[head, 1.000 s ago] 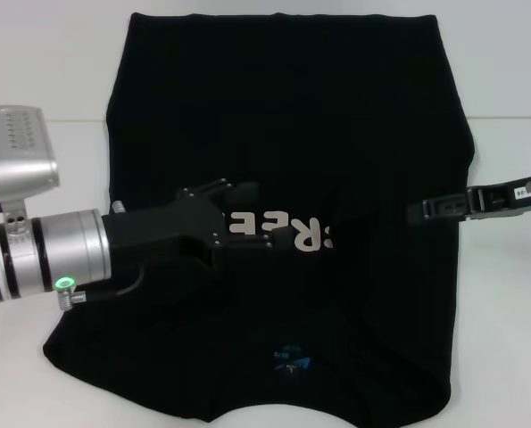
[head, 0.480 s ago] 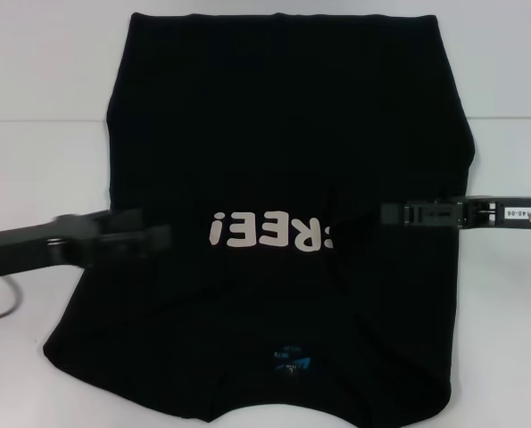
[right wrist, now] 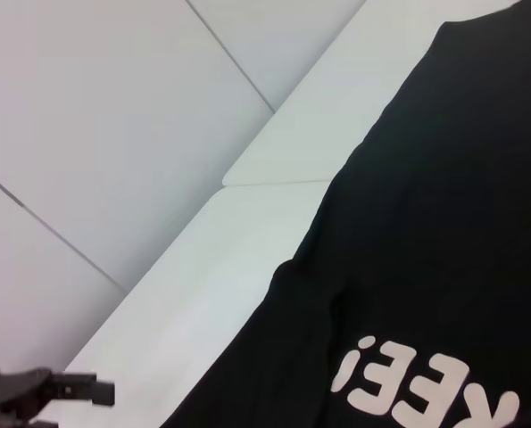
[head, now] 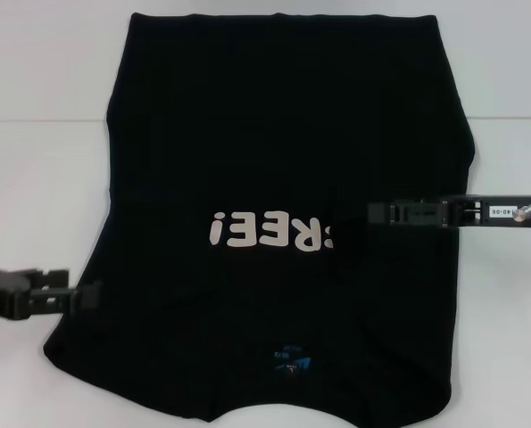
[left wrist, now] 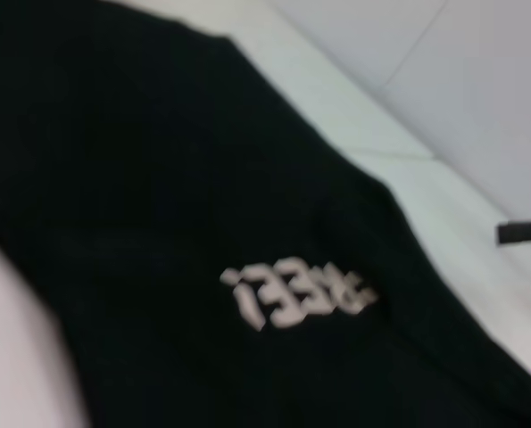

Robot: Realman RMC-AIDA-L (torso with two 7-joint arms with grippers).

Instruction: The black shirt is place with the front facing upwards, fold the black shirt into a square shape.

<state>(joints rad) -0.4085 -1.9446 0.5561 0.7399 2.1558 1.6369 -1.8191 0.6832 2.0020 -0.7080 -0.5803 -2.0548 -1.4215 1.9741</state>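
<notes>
The shirt lies flat on the white table, front side up, and it fills most of the middle of the head view. Its collar end is toward the robot, with a small blue neck label near that edge, and the hem is at the far side. The pale lettering runs across the middle of the cloth and is upside down from the robot's side; its right end is hidden in a fold, so only "REE!" is clear to read. Only the right sleeve is already folded inward, and the cloth makes a tall shape with nearly straight edges. The left side widens a little toward the robot. In the left wrist view the shirt and the lettering are blurred. In the right wrist view the shirt covers the table beside the lettering. The left gripper is at the left edge of the shirt, near the robot, low over the table; its fingers are apart. The right gripper reaches in from the right over the cloth, just beside the end of the lettering, and I cannot tell whether its fingers are apart or closed.
</notes>
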